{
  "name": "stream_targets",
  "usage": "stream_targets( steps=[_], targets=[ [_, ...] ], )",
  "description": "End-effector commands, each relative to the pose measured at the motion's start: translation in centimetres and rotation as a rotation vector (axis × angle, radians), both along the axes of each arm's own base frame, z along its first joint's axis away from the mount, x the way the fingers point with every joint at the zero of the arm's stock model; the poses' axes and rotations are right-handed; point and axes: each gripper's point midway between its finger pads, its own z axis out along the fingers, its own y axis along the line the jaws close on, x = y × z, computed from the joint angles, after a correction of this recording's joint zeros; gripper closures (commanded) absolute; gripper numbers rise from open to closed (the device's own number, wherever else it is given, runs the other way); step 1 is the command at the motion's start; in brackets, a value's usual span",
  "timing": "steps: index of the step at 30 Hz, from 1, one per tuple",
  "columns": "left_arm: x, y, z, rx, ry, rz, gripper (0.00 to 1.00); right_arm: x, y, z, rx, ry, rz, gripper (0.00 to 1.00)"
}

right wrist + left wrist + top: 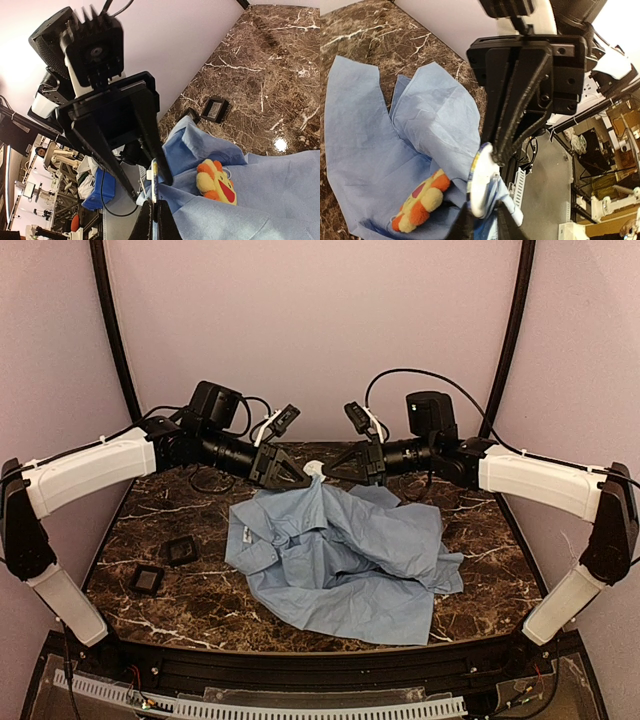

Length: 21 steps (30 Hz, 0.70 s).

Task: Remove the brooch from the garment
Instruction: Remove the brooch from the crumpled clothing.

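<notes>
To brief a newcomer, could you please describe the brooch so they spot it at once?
The light blue garment lies crumpled on the marble table. At its raised peak, between the grippers, sits the brooch: a thin round badge, white with a yellow and blue edge.

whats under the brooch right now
The brooch is held up between the grippers at the raised peak of the garment, with light blue fabric directly beneath it. Its white side is in view, and the table below that spot is hidden by fabric.
</notes>
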Motion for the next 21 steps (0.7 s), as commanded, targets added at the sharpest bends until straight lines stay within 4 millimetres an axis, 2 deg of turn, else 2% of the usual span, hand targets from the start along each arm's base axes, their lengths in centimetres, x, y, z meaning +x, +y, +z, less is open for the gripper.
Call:
stream_targets(
  steps=[1,3,5,9,11,12,13,14,15,16,18,21],
  targets=[
    [0.0,0.2,-1.7,0.047,0.002,0.007,0.56,0.7,0.1,2.3,0.038,-0.059,-0.026,1.0],
    [-0.1,0.4,-2.2,0.065,0.0,0.009,0.39,0.7,0.1,2.2,0.036,-0.059,-0.028,1.0],
    [-0.1,0.6,-2.7,0.087,-0.003,0.011,0.33,0.8,0.2,2.1,0.034,-0.058,-0.029,1.0],
    [-0.1,1.0,-3.5,0.124,-0.017,0.007,0.3,0.8,0.2,1.9,0.032,-0.056,-0.031,1.0],
    [0.0,1.2,-3.6,0.141,-0.028,0.011,0.39,0.9,0.2,1.8,0.032,-0.055,-0.033,1.0],
    [0.0,1.3,-3.6,0.145,-0.036,0.012,0.51,1.0,0.2,1.8,0.031,-0.054,-0.035,1.0],
    [0.1,1.4,-3.5,0.146,-0.045,0.018,0.56,1.0,0.3,1.8,0.03,-0.055,-0.036,1.0],
    [0.1,1.4,-3.4,0.147,-0.051,0.02,0.66,1.0,0.3,1.7,0.029,-0.053,-0.037,1.0],
    [0.1,1.4,-3.3,0.146,-0.056,0.023,0.71,1.1,0.3,1.7,0.029,-0.054,-0.039,1.0],
    [0.2,1.4,-3.2,0.145,-0.058,0.024,0.83,1.1,0.3,1.6,0.028,-0.054,-0.039,1.0],
    [0.3,1.4,-3.1,0.142,-0.065,0.032,0.96,1.2,0.3,1.6,0.023,-0.052,-0.044,1.0],
    [0.4,1.5,-2.9,0.132,-0.073,0.044,0.99,1.2,0.2,1.4,0.012,-0.053,-0.049,1.0]
  ],
)
